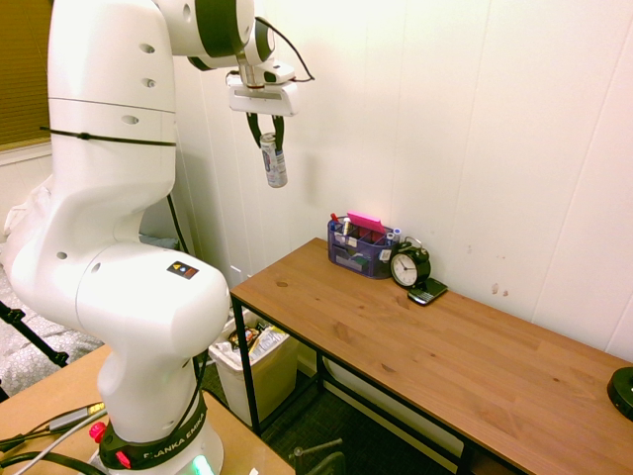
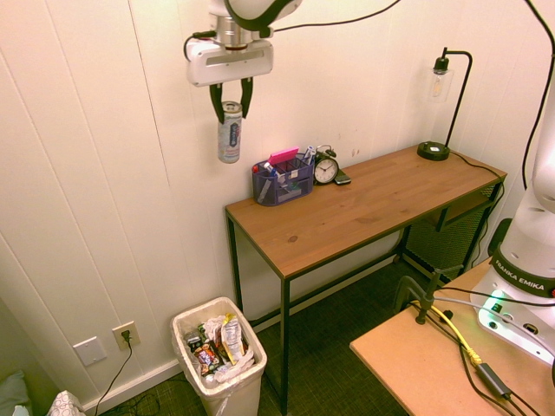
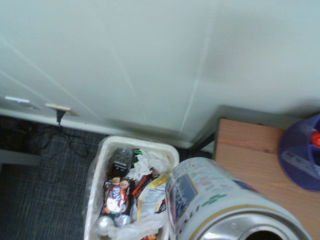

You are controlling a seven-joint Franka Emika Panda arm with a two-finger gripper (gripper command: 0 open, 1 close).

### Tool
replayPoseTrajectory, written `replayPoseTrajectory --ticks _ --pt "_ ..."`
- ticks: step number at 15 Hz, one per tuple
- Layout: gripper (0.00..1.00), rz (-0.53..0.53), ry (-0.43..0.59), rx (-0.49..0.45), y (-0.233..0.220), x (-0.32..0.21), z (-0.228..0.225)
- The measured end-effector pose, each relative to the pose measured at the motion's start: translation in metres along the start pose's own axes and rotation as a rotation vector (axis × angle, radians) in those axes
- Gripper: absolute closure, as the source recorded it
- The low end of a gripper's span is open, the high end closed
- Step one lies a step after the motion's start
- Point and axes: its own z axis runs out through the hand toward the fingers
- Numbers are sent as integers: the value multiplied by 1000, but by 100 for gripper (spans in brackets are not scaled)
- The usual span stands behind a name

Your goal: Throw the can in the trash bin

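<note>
Slim silver can [image 2: 230, 132] with blue-and-white label and opened top hangs upright in the air, fingers [image 2: 231, 102] clamped on its sides near the top, off the worktop's [image 2: 364, 208] end near the white wall. Cream trash bin [image 2: 218, 360], lined and packed with wrappers, sits on the floor below, beside the worktop leg.

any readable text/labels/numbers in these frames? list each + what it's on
"FRANKA EMIKA": band on the arm's base, second exterior view; partly readable in the first.
Can in the gripper: label print blurred, unreadable.
Alarm clock: dial numerals too small to read.
Wrappers in the trash bin: unreadable.
</note>
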Motion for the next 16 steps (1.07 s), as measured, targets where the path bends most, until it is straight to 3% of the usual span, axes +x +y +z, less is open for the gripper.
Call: replayPoseTrajectory --ticks 2,3,6,16 --pt "100 -60 -67 -45 -25 -18 16" --pt "0 -80 -95 -69 -35 -23 27" --pt "0 -96 -121 -105 -53 -23 45" --pt "0 -79 -97 -106 -56 -5 36"
